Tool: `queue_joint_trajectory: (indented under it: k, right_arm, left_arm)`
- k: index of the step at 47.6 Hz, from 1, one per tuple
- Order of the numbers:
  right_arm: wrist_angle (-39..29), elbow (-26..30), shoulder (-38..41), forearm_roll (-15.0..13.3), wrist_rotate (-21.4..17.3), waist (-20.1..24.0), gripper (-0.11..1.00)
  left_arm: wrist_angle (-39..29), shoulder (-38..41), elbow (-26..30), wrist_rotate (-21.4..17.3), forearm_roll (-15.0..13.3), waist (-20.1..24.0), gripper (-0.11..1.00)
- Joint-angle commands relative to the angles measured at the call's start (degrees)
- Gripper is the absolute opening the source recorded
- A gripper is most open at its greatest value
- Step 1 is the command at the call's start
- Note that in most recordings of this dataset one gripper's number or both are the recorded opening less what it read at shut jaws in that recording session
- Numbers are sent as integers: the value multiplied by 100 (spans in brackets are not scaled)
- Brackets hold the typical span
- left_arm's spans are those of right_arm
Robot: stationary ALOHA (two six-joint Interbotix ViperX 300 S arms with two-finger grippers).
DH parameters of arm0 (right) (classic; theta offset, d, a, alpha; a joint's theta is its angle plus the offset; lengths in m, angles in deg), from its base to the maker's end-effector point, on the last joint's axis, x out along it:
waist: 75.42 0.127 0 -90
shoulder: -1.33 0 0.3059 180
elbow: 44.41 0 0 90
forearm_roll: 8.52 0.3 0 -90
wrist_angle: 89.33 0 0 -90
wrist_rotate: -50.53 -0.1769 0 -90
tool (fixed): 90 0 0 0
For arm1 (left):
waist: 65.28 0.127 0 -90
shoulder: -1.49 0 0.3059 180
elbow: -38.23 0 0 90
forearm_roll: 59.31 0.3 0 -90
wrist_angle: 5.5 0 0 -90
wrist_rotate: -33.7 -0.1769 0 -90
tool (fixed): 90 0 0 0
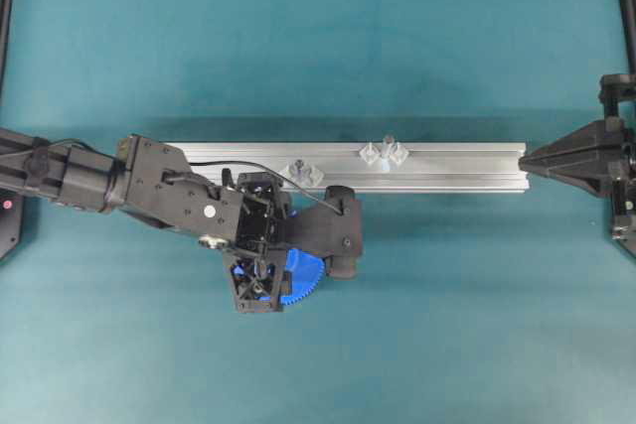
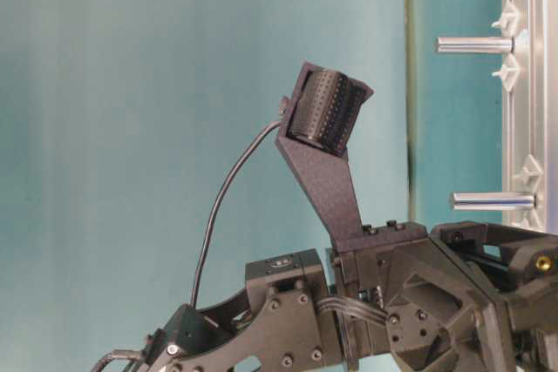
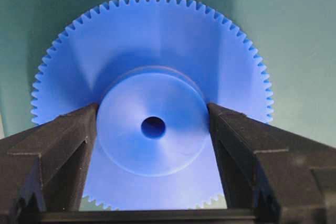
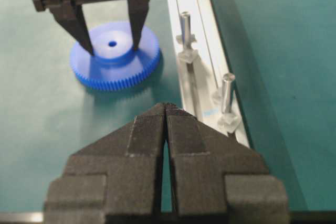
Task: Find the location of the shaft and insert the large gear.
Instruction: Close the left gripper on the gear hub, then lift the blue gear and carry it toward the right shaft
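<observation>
The large gear [image 3: 152,40], a bright blue toothed disc, lies flat on the teal table in front of the silver rail [image 1: 447,171]. My left gripper [image 3: 152,109] is shut on its raised hub, one finger pressed against each side. The right wrist view shows the same grip, the left gripper [image 4: 113,51] standing over the gear [image 4: 118,74]. From overhead only the gear's toothed edge [image 1: 306,277] shows beside the left gripper [image 1: 256,285]. The shaft [image 1: 387,146] stands on the rail, right of the gear, also seen as the shaft [image 4: 227,90]. My right gripper [image 4: 166,106] is shut and empty at the rail's right end.
A second, darker-tipped peg [image 1: 298,170] with clear pieces stands on the rail just behind the left arm, nearer the gear than the shaft. Black frame posts [image 1: 8,7] run along the left and right edges of the table.
</observation>
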Motion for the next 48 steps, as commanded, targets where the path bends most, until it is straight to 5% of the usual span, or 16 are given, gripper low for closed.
queue_joint_trajectory:
  k: [1, 33, 48]
  right_arm:
    - [26, 70, 26, 9, -62, -9, 0]
    - [26, 53, 26, 9, -62, -9, 0]
    - [26, 53, 26, 9, -62, -9, 0]
  left_arm:
    - [-9, -79, 62, -26, 9, 26, 70]
    - [-44, -510, 334, -26, 9, 26, 70]
    - [-853, -536, 861, -281, 53, 44, 70]
